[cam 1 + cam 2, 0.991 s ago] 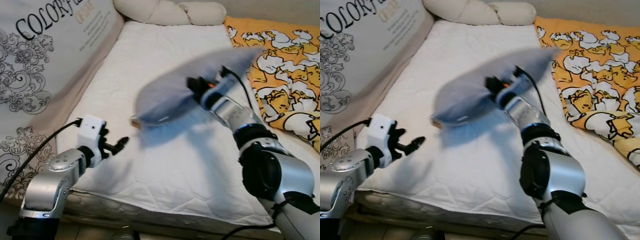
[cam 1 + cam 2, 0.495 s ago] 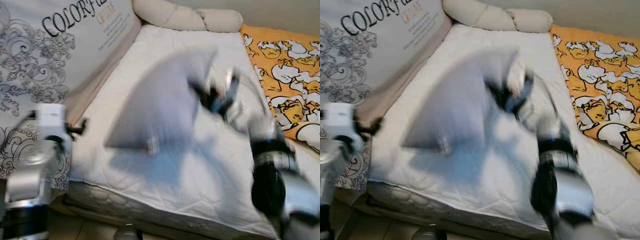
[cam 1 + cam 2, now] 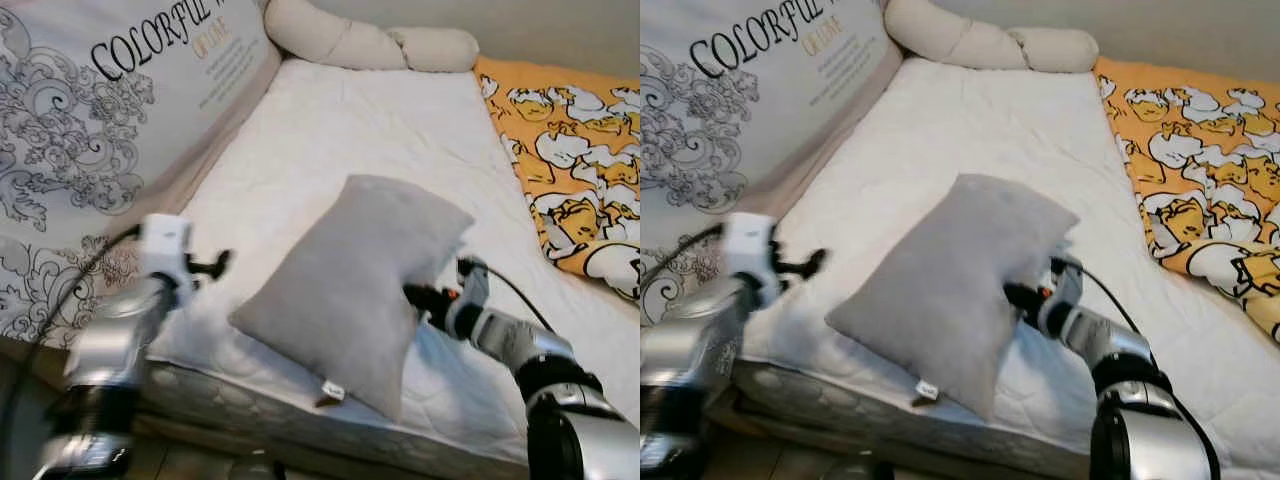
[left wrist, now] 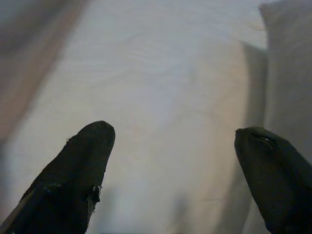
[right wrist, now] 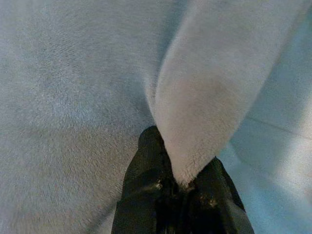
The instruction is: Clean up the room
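Pillow [image 3: 355, 280], grey, lay tilted on the near part of the bed [image 3: 340, 130], close to its near edge, with a small tag at its near corner. The right gripper [image 5: 179, 181] had its jaws pinched tight on a fold at the pillow's right side. The left gripper [image 4: 173, 170] hovered left of the pillow over the white sheet, jaws wide and holding nothing. Farther right lay an orange patterned blanket [image 3: 570, 130]; a long cream cushion [image 3: 370, 45] sat at the far end.

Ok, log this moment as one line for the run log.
right gripper: shut on grey pillow | pillow: on white mattress | left gripper: open, over mattress edge
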Tool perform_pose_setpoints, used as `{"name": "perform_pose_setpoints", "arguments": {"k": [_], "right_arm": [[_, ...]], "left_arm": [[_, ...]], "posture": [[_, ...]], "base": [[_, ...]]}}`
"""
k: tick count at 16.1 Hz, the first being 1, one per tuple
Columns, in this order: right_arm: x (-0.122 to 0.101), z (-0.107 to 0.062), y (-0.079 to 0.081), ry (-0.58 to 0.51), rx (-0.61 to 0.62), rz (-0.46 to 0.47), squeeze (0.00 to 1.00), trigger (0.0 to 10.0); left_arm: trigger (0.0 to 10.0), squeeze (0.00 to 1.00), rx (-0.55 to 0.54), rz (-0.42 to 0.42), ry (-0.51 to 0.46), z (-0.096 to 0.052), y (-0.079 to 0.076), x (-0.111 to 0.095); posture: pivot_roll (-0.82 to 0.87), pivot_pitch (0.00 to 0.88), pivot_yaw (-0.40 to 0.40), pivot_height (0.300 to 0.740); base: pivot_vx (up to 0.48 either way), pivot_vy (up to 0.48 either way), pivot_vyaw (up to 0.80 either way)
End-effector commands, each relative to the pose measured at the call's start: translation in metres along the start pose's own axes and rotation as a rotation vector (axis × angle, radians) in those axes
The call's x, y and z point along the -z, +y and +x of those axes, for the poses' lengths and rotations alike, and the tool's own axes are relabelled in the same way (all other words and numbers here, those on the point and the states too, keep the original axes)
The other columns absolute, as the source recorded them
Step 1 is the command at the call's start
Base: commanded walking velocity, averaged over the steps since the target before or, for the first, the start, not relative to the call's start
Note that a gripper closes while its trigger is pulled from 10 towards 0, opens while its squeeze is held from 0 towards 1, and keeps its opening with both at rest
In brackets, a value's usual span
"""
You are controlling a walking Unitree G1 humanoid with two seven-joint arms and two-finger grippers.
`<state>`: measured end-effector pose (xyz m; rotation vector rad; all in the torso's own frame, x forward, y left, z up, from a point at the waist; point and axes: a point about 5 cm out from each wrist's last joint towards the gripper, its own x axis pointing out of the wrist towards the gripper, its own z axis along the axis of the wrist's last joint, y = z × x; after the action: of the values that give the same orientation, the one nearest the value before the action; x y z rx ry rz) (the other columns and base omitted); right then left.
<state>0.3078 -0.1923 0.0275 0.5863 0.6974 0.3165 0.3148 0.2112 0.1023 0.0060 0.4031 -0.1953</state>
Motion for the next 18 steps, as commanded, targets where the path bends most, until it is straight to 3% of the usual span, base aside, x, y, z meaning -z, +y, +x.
{"name": "perform_pose_setpoints", "arguments": {"k": [1, 2, 3, 5, 9, 14, 17, 18], "right_arm": [[-0.001, -0.004, -0.007, 0.003, 0.042, -0.077, 0.0, 0.0], [0.001, -0.006, -0.014, 0.004, 0.09, -0.122, 0.0, 0.0], [0.003, -0.01, -0.021, -0.004, 0.126, -0.121, 0.0, 0.0], [0.005, -0.012, -0.025, 0.005, 0.142, -0.133, 0.0, 0.0], [0.007, -0.013, -0.029, 0.006, 0.173, -0.156, 0.0, 0.0], [0.003, -0.011, -0.025, 0.003, 0.163, -0.175, 0.0, 0.0], [0.0, -0.009, -0.023, 0.0, 0.156, -0.181, 0.0, 0.0], [-0.003, -0.007, -0.019, -0.002, 0.147, -0.19, 0.0, 0.0]], "left_arm": [[10.0, 1.0, 0.03, -0.007, 0.003, 0.008, -0.003, -0.001], [10.0, 1.0, 0.053, 0.017, 0.019, 0.017, -0.007, 0.0], [10.0, 1.0, 0.073, -0.028, 0.033, 0.028, -0.01, -0.002], [10.0, 1.0, 0.078, -0.092, 0.057, 0.035, -0.011, -0.001], [10.0, 1.0, 0.234, -0.23, 0.064, 0.05, -0.039, 0.0], [10.0, 1.0, 0.482, -0.292, 0.124, 0.056, -0.08, 0.01], [10.0, 1.0, 0.542, -0.291, 0.147, 0.056, -0.089, 0.014], [10.0, 1.0, 0.639, -0.308, 0.133, 0.054, -0.097, 0.013]], "posture": [[0.08, 0.0, 0.017, 0.74], [0.07, 0.0, 0.016, 0.74], [0.07, 0.0, 0.017, 0.74], [0.07, 0.0, 0.017, 0.74], [0.05, 0.0, 0.009, 0.74], [0.04, 0.0, -0.007, 0.74], [0.04, 0.0, -0.017, 0.74], [0.04, 0.0, -0.021, 0.74]], "base": [[0.0, 0.0, 0.0], [0.0, 0.0, 0.0], [0.0, 0.0, 0.0], [0.0, 0.0, 0.0], [0.0, 0.0, 0.0], [0.0, 0.0, 0.0], [0.0, 0.0, 0.0], [0.0, 0.0, 0.0]]}}
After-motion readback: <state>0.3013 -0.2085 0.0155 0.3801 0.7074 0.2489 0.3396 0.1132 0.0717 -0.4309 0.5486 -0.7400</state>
